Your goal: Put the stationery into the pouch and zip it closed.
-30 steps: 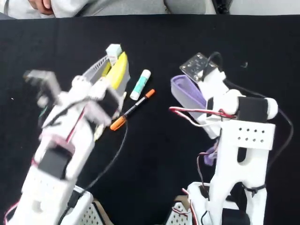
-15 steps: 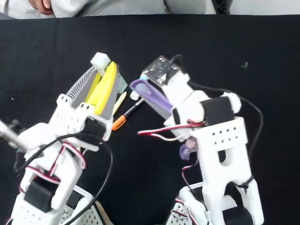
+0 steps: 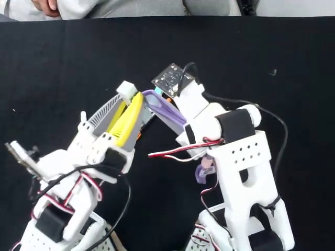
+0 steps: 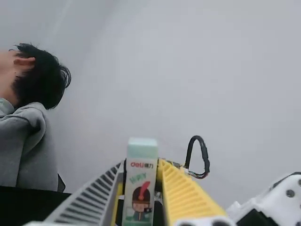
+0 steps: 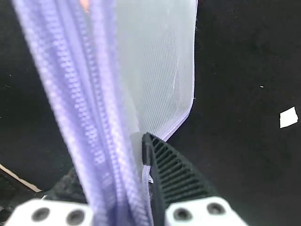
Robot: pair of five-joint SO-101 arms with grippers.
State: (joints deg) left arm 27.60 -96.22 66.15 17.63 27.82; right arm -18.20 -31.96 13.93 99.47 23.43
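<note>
In the high view's centre the left gripper [image 3: 127,97] and the purple pouch [image 3: 163,109] meet over the black table [image 3: 272,47]. The left wrist view adds the eraser [image 4: 140,181], clamped upright between the grey and yellow fingers. The right gripper [image 5: 129,157] pinches the pouch's zipper edge, one finger hidden behind it. An orange speck through the mesh is possibly the pen [image 5: 84,4].

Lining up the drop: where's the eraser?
High view, left of centre: the eraser is clamped in the left gripper, beside the purple pouch the right gripper holds.
</note>
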